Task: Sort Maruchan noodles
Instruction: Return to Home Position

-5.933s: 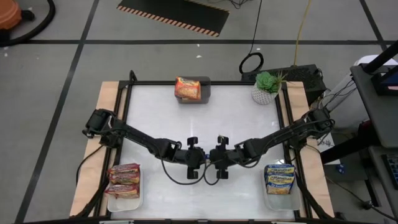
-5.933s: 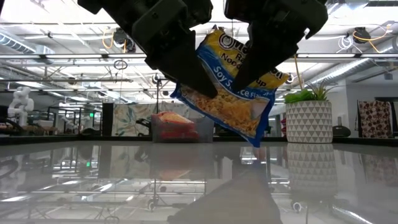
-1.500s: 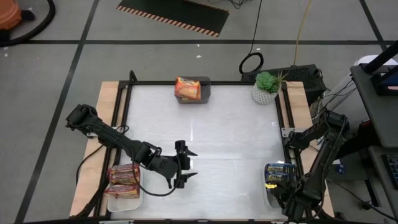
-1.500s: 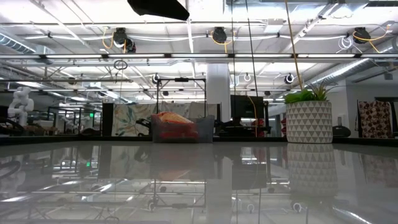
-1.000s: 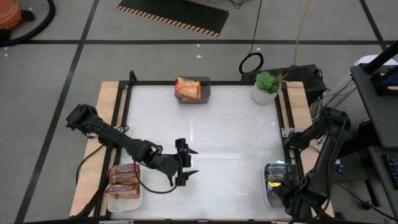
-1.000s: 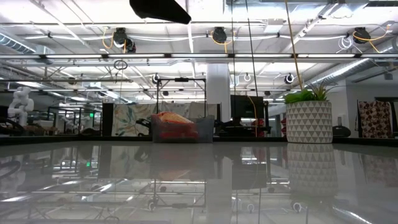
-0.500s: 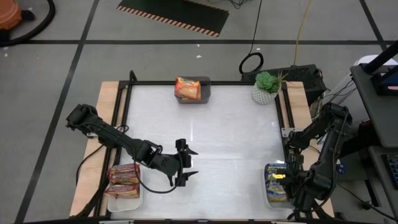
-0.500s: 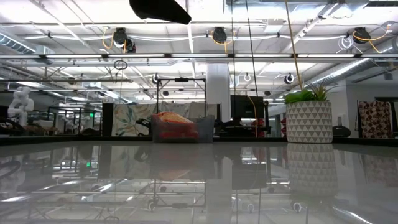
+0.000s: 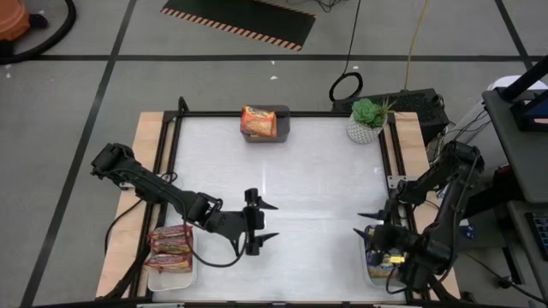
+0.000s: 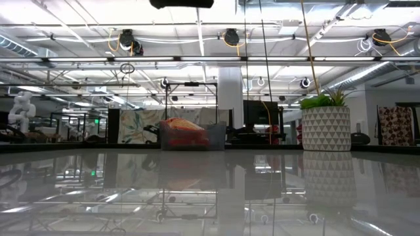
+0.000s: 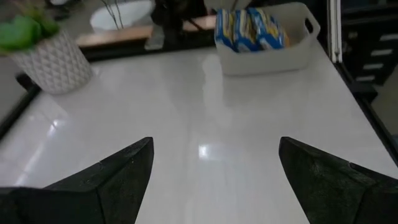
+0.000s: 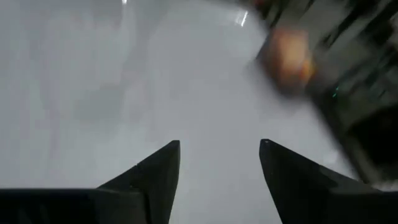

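We see orange packs in the bin, red packs in the left tray, and blue packs in the right tray, plain only from the left wrist. The left gripper mid-table and the right gripper by its tray hover spread, empty.

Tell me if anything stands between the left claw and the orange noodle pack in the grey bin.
Nothing visible does. The left claw, open, hangs mid-table; only bare table lies between it and the orange noodle pack in the grey bin at the far edge. The potted plant stands off to the side.
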You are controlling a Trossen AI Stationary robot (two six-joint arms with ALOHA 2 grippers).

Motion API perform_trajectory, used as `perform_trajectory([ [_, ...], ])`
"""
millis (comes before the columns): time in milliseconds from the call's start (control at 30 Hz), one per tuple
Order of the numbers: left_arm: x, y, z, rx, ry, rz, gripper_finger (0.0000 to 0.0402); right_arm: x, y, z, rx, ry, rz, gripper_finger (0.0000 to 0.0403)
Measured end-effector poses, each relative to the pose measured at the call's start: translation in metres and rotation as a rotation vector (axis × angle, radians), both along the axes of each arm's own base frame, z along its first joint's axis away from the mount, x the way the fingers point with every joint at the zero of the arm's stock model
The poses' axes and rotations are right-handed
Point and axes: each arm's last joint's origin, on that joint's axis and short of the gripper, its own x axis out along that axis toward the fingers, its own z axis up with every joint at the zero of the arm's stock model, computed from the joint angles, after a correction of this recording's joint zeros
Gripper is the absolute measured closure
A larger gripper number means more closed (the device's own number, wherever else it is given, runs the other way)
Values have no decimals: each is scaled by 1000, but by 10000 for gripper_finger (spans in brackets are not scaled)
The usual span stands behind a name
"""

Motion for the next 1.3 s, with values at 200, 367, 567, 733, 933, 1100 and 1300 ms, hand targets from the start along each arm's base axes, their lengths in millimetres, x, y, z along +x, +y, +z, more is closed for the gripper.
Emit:
perform_trajectory([
  [200,0,1,2,52,-27,41,53,7,-7,-16,-115,-164,-2,211],
  [367,-2,-1,5,90,-46,74,110,15,-18,-36,-159,-198,-37,271],
  [567,-4,-1,5,145,-42,103,237,24,-36,-45,-117,-194,-85,362],
  [733,-5,7,-2,175,35,122,330,34,-45,-46,-21,-170,-29,396],
  [933,-4,14,-16,132,-42,104,377,51,-51,-50,92,-222,164,402],
  [1100,-16,27,-34,40,-101,39,390,59,-60,-59,111,-305,311,402],
  [1300,-53,37,-33,-31,-145,40,394,57,-71,-75,101,-304,388,402],
])
